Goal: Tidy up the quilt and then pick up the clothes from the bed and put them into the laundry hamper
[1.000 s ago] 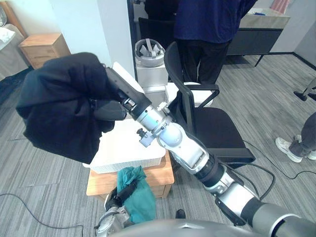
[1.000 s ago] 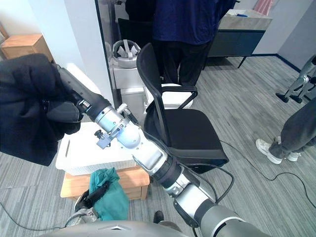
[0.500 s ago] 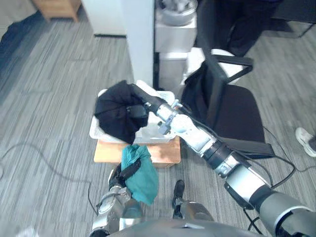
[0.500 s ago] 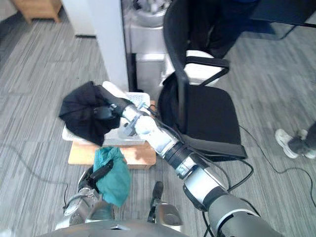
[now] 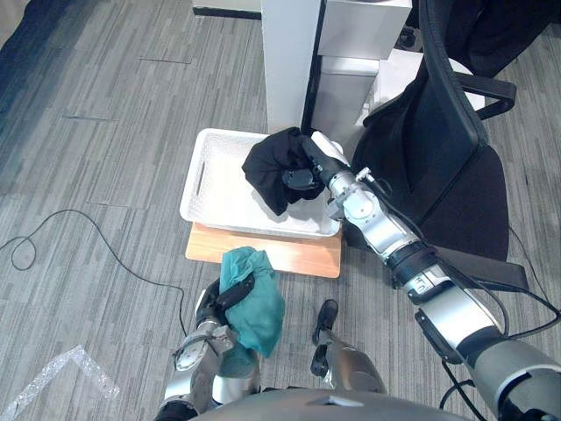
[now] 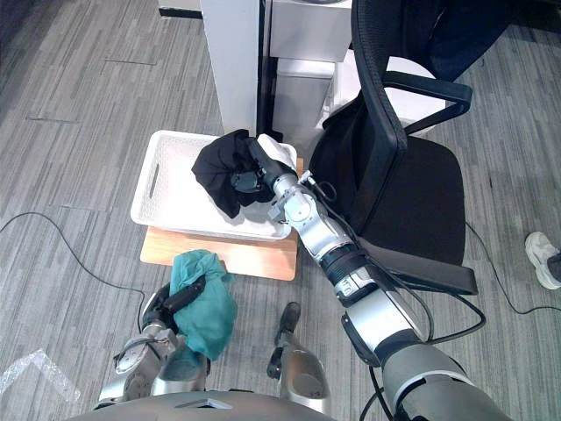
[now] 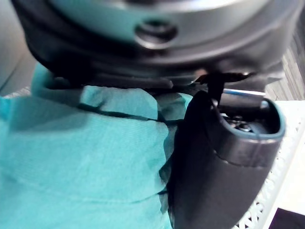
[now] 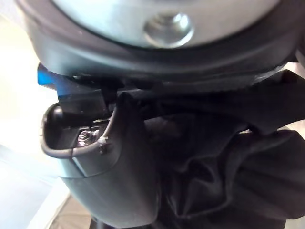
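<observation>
A white laundry hamper (image 5: 203, 172) sits on a low wooden stand (image 5: 263, 253) on the floor. My right hand (image 5: 301, 176) is shut on a bunched black garment (image 5: 270, 164), which hangs over the hamper's right end. The right wrist view shows the same black cloth (image 8: 228, 176) folded against the thumb. My left hand (image 5: 230, 296), low by my body, is shut on a teal garment (image 5: 252, 309) that droops in front of the stand. Teal cloth (image 7: 81, 152) lies pressed under the thumb in the left wrist view.
A black office chair (image 5: 447, 149) stands close on the right of the hamper. Behind the hamper rise a white pillar (image 5: 287, 53) and a white box-like unit (image 5: 351, 79). Grey striped carpet (image 5: 96, 158) spreads to the left, with crumpled clear plastic (image 5: 53, 386) lying on it.
The camera has tilted down and shifted. My right hand has carried the black garment down and to the right, over the hamper's right end. The left hand still holds the teal garment.
</observation>
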